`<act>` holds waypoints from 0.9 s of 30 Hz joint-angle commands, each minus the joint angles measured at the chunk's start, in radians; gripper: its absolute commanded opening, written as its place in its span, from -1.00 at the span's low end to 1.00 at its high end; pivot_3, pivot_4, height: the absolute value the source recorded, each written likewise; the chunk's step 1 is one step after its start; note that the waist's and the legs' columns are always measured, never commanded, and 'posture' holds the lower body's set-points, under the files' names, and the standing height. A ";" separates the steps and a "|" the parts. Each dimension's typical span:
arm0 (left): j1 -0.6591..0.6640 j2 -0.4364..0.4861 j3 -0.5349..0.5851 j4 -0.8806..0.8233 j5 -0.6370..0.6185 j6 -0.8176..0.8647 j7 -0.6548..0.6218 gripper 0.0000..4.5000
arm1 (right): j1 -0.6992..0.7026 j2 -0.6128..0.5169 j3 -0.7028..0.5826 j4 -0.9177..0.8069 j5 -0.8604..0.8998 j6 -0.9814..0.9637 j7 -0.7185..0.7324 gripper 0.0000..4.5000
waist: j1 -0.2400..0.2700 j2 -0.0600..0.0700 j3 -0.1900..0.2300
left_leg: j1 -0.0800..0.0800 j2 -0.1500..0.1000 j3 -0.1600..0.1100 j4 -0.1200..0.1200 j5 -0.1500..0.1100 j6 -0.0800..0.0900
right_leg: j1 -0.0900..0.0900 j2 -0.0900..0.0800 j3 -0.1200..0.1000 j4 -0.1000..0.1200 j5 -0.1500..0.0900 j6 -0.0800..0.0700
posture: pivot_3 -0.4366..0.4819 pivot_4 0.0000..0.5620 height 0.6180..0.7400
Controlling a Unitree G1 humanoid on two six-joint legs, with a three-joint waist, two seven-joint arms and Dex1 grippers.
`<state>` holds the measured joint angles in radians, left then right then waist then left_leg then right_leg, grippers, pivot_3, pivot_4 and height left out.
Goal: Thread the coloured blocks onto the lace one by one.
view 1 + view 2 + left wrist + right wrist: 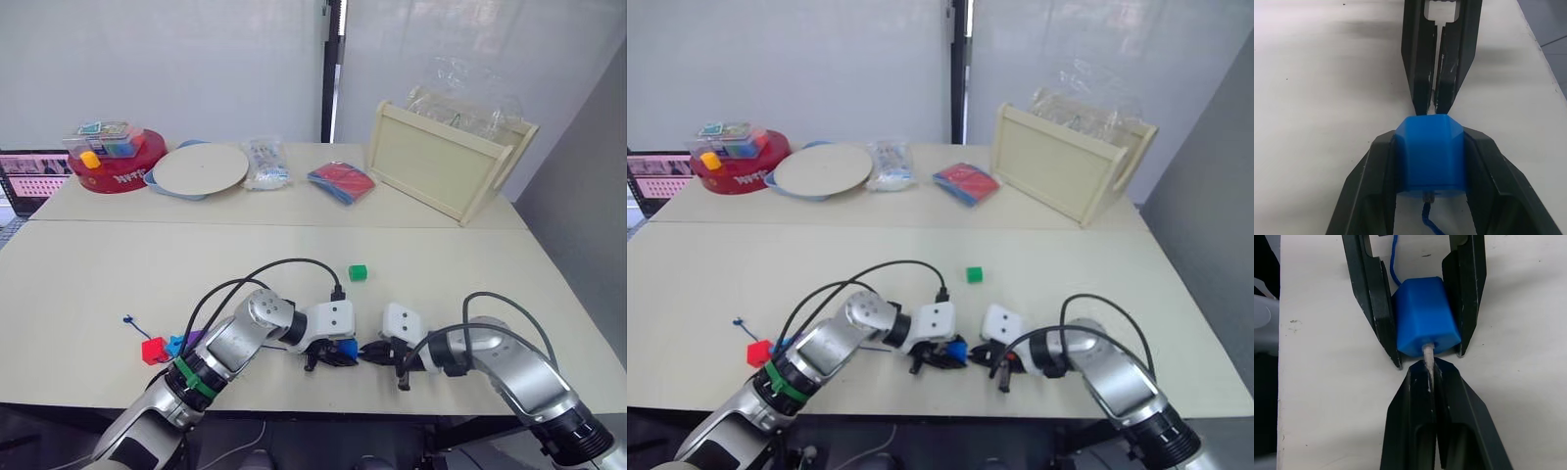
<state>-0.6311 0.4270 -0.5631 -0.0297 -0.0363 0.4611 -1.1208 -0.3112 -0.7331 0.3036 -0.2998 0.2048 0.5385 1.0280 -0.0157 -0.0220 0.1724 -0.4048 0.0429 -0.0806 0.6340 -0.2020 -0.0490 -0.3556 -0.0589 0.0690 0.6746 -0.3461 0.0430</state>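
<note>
My left gripper point(1431, 138) is shut on the blue block point(1431, 154), held low over the table near its front edge. The lace point(1395, 264) runs through this block, and its stiff pale tip point(1426, 352) pokes out the far side. My right gripper point(1431, 366) is shut on that tip, facing the left gripper tip to tip. In the left eye view the two grippers meet at the blue block point(344, 352). The green block point(358, 272) lies alone farther back. The red block point(153, 350), cyan block point(175, 345) and purple block point(194, 339) sit beside my left forearm, near the lace's end point(128, 319).
Along the back stand a red round tub point(118, 168) with toys, a round plate point(201, 168), a clear bag point(265, 163), a red-and-blue packet point(341, 182) and a wooden tray point(441, 162). A laptop point(29, 178) is at the far left.
</note>
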 commanded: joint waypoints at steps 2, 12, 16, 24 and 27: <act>0.002 0.007 -0.017 -0.005 0.007 0.008 -0.023 -0.41 | -0.014 -0.008 -0.009 -0.006 -0.005 -0.021 0.013 -1.00 | 0.001 0.000 0.000 | 0.000 0.000 0.000 0.000 0.000 0.000 | 0.000 0.000 0.000 0.000 0.000 0.000 | -0.05 -0.47 1.00; 0.128 0.250 0.144 -0.142 -0.066 0.073 -0.071 -0.41 | -0.002 -0.021 -0.045 0.009 -0.001 -0.035 0.015 -1.00 | -0.022 0.000 0.000 | 0.001 0.001 0.000 -0.001 0.000 0.000 | 0.000 0.001 0.000 0.001 0.000 0.000 | -0.05 -0.47 1.00; 0.260 0.452 0.246 -0.141 -0.066 -0.014 -0.105 -0.41 | 0.002 -0.024 -0.050 -0.001 0.005 -0.033 0.019 -1.00 | -0.032 0.000 0.000 | 0.002 0.002 0.000 -0.002 0.000 0.000 | 0.000 0.002 0.000 0.001 0.000 0.000 | -0.05 -0.47 1.00; 0.495 0.727 0.441 0.045 -0.033 -0.296 -0.115 -0.41 | -0.008 -0.035 -0.052 -0.025 0.017 -0.017 0.032 -1.00 | -0.046 0.006 0.000 | 0.009 0.004 0.002 -0.009 0.000 0.000 | 0.001 0.002 0.002 0.003 -0.001 -0.002 | -0.05 -0.47 1.00; 0.528 0.737 0.500 0.042 -0.069 -0.321 -0.116 -0.41 | -0.012 -0.038 -0.050 -0.023 0.018 -0.017 0.042 -1.00 | -0.046 0.008 0.001 | 0.009 0.003 0.002 -0.009 0.000 0.000 | 0.000 0.002 0.002 0.003 -0.001 -0.002 | -0.05 -0.47 1.00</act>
<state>-0.1374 1.1489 -0.0630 -0.0294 -0.1286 0.1364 -1.2389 -0.3091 -0.7600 0.2750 -0.2928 0.2114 0.5298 1.0633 -0.0622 -0.0143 0.1731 -0.3960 0.0463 -0.0783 0.6252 -0.2022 -0.0487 -0.3554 -0.0570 0.0712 0.6778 -0.3473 0.0408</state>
